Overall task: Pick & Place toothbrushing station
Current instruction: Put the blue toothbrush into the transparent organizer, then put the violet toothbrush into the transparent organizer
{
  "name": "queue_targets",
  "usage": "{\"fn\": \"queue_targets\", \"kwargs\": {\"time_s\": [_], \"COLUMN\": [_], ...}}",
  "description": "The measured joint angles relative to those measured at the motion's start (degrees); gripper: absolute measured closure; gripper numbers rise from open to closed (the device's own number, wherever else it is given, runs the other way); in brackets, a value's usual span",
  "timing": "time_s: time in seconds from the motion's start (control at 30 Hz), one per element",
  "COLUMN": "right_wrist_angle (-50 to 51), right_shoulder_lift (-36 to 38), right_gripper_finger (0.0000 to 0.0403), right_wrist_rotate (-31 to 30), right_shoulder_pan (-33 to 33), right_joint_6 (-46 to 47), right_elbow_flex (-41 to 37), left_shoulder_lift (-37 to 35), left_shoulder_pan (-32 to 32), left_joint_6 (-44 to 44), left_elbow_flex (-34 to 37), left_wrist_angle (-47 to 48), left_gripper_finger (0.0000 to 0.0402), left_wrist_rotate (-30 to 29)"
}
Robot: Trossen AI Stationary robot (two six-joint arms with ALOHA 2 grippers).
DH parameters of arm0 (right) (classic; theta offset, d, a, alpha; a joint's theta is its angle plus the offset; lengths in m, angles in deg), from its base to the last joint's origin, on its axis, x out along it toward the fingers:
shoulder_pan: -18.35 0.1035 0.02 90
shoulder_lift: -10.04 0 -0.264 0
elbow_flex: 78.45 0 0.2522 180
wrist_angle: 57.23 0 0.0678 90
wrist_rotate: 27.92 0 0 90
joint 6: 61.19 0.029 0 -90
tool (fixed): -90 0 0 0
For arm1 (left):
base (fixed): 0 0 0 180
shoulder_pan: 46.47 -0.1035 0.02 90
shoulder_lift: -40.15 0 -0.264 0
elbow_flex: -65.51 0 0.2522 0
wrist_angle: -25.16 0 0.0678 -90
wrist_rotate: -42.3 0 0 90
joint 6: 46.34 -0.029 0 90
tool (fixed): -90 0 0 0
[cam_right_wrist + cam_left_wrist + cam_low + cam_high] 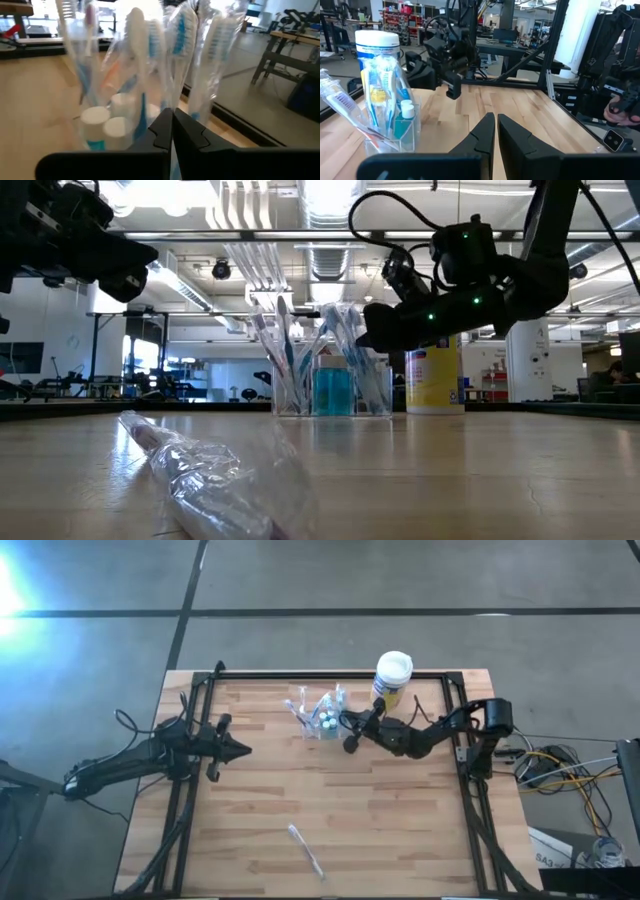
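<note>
Jaws on both arms are clenched on nothing. Right gripper (349, 743) sits just beside the clear cup (322, 718), on the side facing the yellow canister (392, 678); in its own wrist view the tips (171, 125) meet in a closed point aimed at the wrapped toothbrushes (200, 55) and the white-capped tubes (95, 117) inside. Contact with the cup wall — cannot tell from these views.

Cup stands upright toward the far edge of the tabletop (400, 830), near the middle, brushes leaning out over the rim. Canister is just beyond it, apart from it.

Left gripper (243, 751) waits over the tabletop's left part, well apart from the cup, pointed toward it.

One wrapped toothbrush (306, 851) lies flat near the front edge, well apart from the cup — probably the item yet to be loaded.

Judgement: closed tips at the cup suggest nudging or steadying, or a pause ahead of a grasp; a pinch would need them spread first. Risk: light cup, top-heavy with brushes, may tip if pushed high.
</note>
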Motion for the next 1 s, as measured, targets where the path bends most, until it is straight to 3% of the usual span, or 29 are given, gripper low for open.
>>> {"fn": "queue_targets", "kwargs": {"time_s": [0.37, 0.57, 0.8, 1.0], "right_wrist_angle": [3.01, 11.19, 21.30, 30.63], "right_shoulder_lift": [2.30, 6.47, 16.87, 28.13], "right_gripper_finger": [0.0392, 0.0344, 0.0273, 0.0250], "right_wrist_rotate": [1.30, 3.02, 4.92, 5.32], "right_shoulder_pan": [3.04, 4.17, 4.46, 6.32], "right_joint_6": [2.94, 3.82, 8.63, 9.44], "right_elbow_flex": [-0.04, 0.35, 0.55, 0.55], "left_shoulder_lift": [0.00, 0.00, 0.00, 0.00], "left_shoulder_pan": [0.00, 0.00, 0.00, 0.00], "left_joint_6": [0.04, -0.55, -1.76, -1.49], "left_elbow_flex": [0.00, 0.00, 0.00, 0.00], "left_wrist_angle": [0.31, 0.27, 0.20, 0.18], "left_gripper_finger": [0.0376, 0.0376, 0.0376, 0.0376], "left_wrist_rotate": [0.00, 0.00, 0.38, 0.55]}}
